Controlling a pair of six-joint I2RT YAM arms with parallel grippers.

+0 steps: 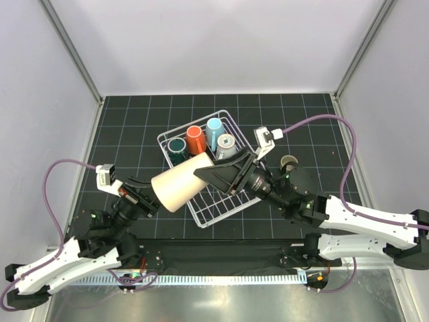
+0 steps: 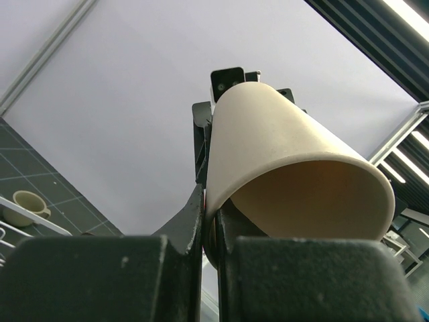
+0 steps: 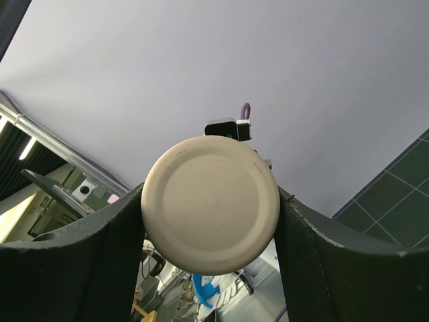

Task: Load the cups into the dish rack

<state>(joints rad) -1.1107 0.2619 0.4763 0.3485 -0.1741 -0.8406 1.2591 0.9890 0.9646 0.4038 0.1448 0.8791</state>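
A tall beige tumbler (image 1: 179, 184) hangs on its side above the near-left corner of the white wire dish rack (image 1: 201, 221). My left gripper (image 1: 154, 196) is shut on its rim, the wall pinched between the fingers (image 2: 194, 221). My right gripper (image 1: 201, 173) is closed round its base (image 3: 211, 204), both fingers (image 3: 114, 235) touching the sides. In the rack stand a dark teal cup (image 1: 177, 145), an orange cup (image 1: 195, 137), a light blue cup (image 1: 214, 129) and a grey-white cup (image 1: 226, 143). A small olive-beige cup (image 1: 289, 162) sits on the mat to the right of the rack.
The black gridded mat (image 1: 134, 127) covers the table, with white walls at the back and sides. Purple cables loop beside both arms. In the left wrist view the small olive-beige cup (image 2: 27, 204) shows low on the left beyond a rack wire (image 2: 30, 225).
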